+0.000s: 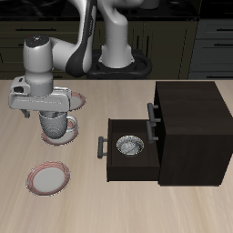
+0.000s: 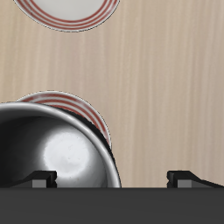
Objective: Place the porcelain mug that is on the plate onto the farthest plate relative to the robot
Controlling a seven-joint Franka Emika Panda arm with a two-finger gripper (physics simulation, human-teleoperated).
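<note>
Porcelain mug [image 1: 60, 129]: stands upright on a pink-rimmed plate directly under the claw, between the two other pink-rimmed plates.
Claw [image 1: 59, 116]: spread wide and holding nothing; the wrist view puts one fingertip [image 2: 42, 178] over the mug's hollow and the other outside it, with the wall between them.
Farthest plate [image 1: 50, 177]: bare, near the tabletop's front edge and a little apart from the mug.
Third pink-rimmed plate [image 1: 80, 95]: farther back, partly hidden by the arm.
Handling: glazed porcelain should be stiff, fairly heavy, slick and easy to chip. A pinch on the rim wall looks like the firmest hold. A loose grip could let it swing or slip, so it should be set down gently.
Wrist view only: the mug's [image 2: 52, 157] dark glossy inside, the finger spacing, and a red-ringed plate rim [image 2: 94, 115] showing just past the mug.
Exterior view only: the mug's place relative to the other two plates, and the dark cabinet [image 1: 187, 127] with its open drawer [image 1: 127, 159] holding a small patterned bowl [image 1: 129, 144].
</note>
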